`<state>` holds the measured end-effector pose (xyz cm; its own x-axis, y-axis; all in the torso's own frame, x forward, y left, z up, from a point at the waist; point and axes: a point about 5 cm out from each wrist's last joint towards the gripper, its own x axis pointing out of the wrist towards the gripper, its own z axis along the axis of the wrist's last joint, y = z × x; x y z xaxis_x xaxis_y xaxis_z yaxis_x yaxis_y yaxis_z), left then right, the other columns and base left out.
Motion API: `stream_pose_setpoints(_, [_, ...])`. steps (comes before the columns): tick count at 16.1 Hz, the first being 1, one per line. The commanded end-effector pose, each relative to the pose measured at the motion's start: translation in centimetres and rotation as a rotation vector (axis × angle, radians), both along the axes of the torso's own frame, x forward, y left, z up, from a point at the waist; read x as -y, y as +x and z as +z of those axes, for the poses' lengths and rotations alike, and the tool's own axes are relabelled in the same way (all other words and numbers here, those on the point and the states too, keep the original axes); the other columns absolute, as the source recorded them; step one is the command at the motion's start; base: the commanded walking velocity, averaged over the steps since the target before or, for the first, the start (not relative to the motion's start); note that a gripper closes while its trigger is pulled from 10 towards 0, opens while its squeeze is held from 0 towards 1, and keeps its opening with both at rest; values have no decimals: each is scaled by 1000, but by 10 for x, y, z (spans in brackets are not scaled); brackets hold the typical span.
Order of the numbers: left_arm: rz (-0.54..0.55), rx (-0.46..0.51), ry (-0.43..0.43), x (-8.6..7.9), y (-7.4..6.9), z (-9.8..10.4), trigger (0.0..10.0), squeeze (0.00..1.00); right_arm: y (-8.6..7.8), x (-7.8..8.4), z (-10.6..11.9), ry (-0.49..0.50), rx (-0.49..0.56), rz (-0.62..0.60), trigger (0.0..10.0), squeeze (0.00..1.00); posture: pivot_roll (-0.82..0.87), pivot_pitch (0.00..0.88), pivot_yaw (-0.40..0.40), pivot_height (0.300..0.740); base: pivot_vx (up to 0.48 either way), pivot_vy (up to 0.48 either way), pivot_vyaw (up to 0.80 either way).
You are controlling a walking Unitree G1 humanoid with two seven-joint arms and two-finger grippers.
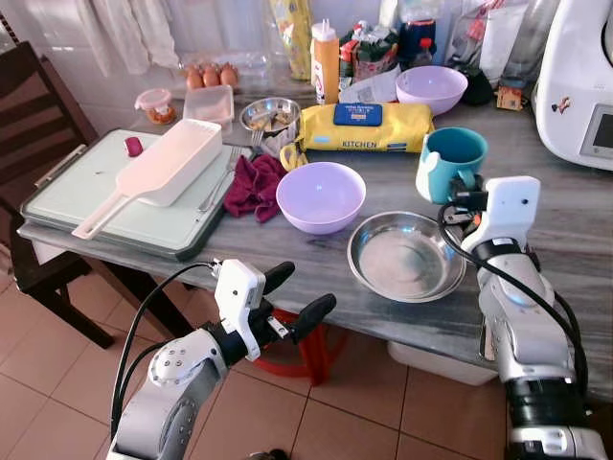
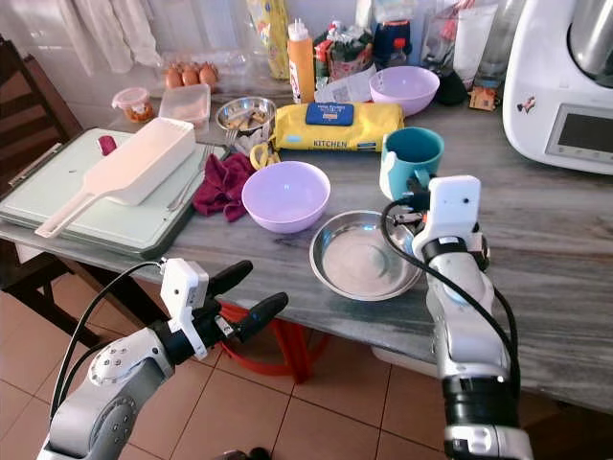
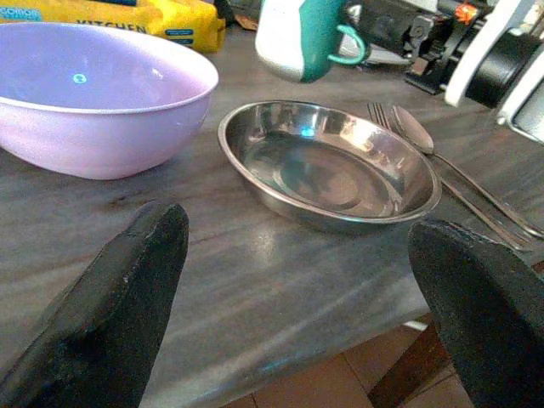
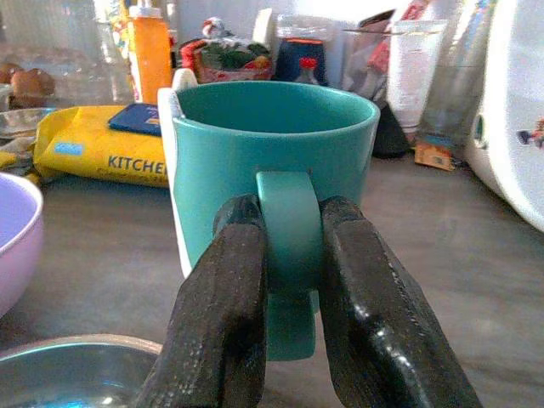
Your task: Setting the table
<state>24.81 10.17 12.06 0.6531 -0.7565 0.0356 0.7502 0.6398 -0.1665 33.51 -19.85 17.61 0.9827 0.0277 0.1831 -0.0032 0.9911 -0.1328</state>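
Observation:
A teal mug (image 1: 450, 161) is held in the air above the grey table (image 1: 565, 240), and my right gripper (image 4: 289, 246) is shut on its handle (image 4: 287, 255). A steel bowl (image 1: 406, 257) sits near the front edge just left of the mug, with a lilac bowl (image 1: 320, 196) further left. A fork and spoon (image 3: 442, 161) lie on the table beside the steel bowl. My left gripper (image 1: 297, 297) hangs open near the table's front edge, in front of both bowls, holding nothing.
A green tray (image 1: 105, 206) with a white scoop (image 1: 163, 168) lies at the left. A maroon cloth (image 1: 254, 187), a yellow wipes pack (image 1: 364, 126), a second lilac bowl (image 1: 431, 88) and bottles stand behind. A white appliance (image 1: 575, 81) is at the right.

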Motion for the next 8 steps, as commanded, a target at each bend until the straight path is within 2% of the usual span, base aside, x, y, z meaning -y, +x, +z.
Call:
stream_pose_setpoints(1, [12,6,6,-2,-2,3,10000,0,5,-2,1,8,4,22,10000,0,-72,145,94,740,0,0,0])
stream_pose_setpoints(2, [16,5,8,-3,-3,3,10000,0,11,-4,-1,21,-13,49,10000,0,-67,145,93,740,0,0,0])
stream_pose_setpoints(8, [28,4,9,-2,-3,4,10000,0,18,-15,-10,21,-40,111,10000,0,-67,139,90,740,0,0,0])
